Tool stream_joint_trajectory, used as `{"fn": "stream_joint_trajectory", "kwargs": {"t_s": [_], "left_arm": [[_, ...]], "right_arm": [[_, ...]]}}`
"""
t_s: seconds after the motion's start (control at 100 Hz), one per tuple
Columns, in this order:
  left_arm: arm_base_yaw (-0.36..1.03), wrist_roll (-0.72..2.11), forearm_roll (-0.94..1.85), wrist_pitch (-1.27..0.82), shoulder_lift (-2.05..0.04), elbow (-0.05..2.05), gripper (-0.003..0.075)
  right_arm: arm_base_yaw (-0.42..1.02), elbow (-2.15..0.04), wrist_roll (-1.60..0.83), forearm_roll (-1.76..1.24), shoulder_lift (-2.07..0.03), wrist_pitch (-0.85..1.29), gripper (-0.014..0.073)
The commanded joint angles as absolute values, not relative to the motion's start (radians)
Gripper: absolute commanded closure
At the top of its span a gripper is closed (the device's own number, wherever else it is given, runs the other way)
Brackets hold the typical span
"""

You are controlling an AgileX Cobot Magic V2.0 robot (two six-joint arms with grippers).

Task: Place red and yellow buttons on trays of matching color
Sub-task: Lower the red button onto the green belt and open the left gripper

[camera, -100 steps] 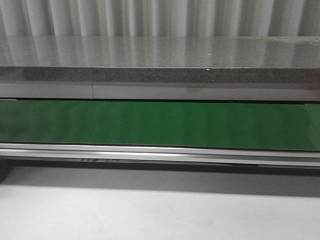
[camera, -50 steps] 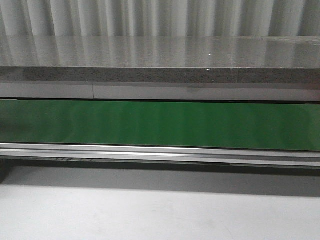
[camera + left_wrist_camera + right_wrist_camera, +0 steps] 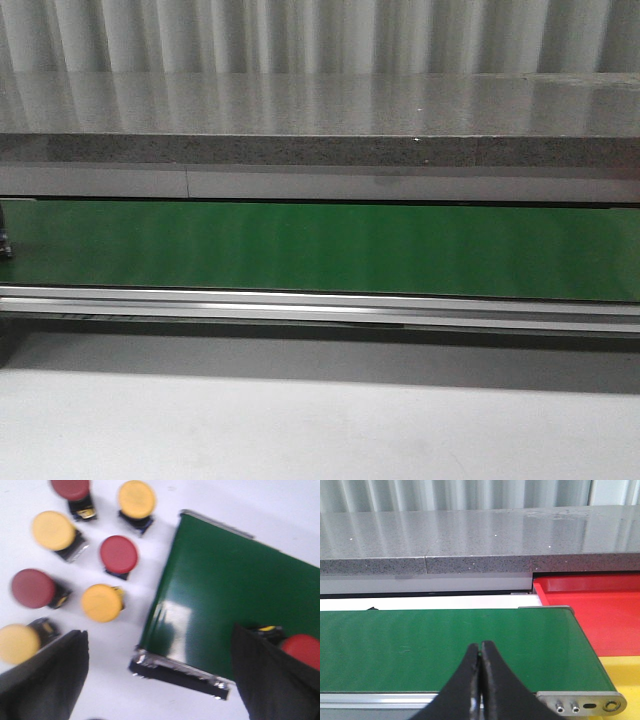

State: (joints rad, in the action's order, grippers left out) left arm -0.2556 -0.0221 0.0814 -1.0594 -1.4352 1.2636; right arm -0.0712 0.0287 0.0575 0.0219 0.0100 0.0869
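In the left wrist view, several red buttons and yellow buttons stand on the white table beside the end of the green belt. One more red button sits on the belt, partly hidden behind a finger. My left gripper hangs open over the belt's end and holds nothing. My right gripper is shut and empty above the belt's other end. There, the red tray and the yellow tray lie beside the belt, with no button visible in them. A small dark object shows at the belt's far left edge in the front view.
The green belt runs across the front view with a metal rail along its near side. Behind it is a grey stone ledge. White table lies in front. A metal end bracket closes the belt near the trays.
A small dark object has come into the front view at the belt's far left edge. Marks under the rail have shifted right to left.
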Motion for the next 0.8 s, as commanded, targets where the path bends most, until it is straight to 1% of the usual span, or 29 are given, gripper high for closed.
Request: {"fn": "stream_joint_trajectory", "kwargs": {"t_s": [0.0,0.15,0.31,0.54,0.79], "left_arm": [[-0.313,-0.022,0.044,-1.09,-1.397,1.274,0.0156],[-0.407,-0.022,0.036,-1.105,-1.404,1.173,0.0156],[-0.464,-0.022,0.018,-1.113,-1.463,1.08,0.0156],[-0.475,-0.022,0.015,-1.041,-1.573,1.065,0.0156],[-0.475,-0.032,-0.036,-0.899,-1.622,1.065,0.0156]], "right_arm": [[-0.077,0.009,0.053,0.022,0.025,0.012,0.0659],[-0.077,0.009,0.053,0.022,0.025,0.012,0.0659],[-0.077,0.009,0.053,0.022,0.025,0.012,0.0659],[-0.077,0.009,0.053,0.022,0.025,0.012,0.0659],[-0.077,0.009,0.053,0.022,0.025,0.012,0.0659]]}}
